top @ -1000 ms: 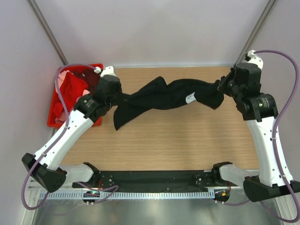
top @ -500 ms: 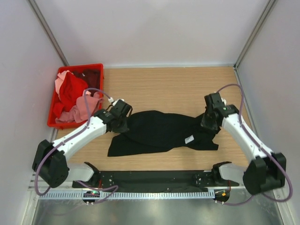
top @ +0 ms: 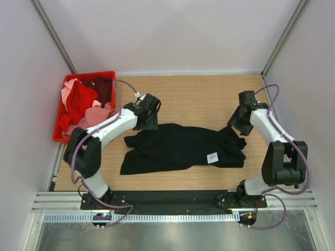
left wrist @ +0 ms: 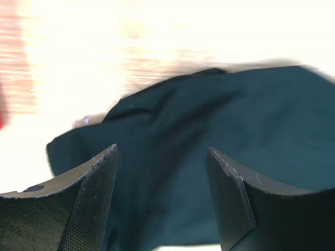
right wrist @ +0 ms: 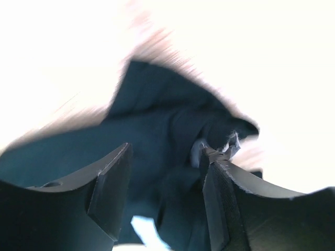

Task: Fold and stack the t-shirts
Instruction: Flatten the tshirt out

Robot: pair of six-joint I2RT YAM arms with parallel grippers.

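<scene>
Black t-shirt flat on table, small white label illegible, left jaws open, right jaws open

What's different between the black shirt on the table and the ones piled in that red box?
The black t-shirt lies alone, spread fairly flat on the table. The crate shirts are bunched in a heap inside the red crate. The black t-shirt is one dark colour with a small white label, while the crate shirts are red, pink and dark maroon. Both are soft cloth, and none is neatly folded.
</scene>
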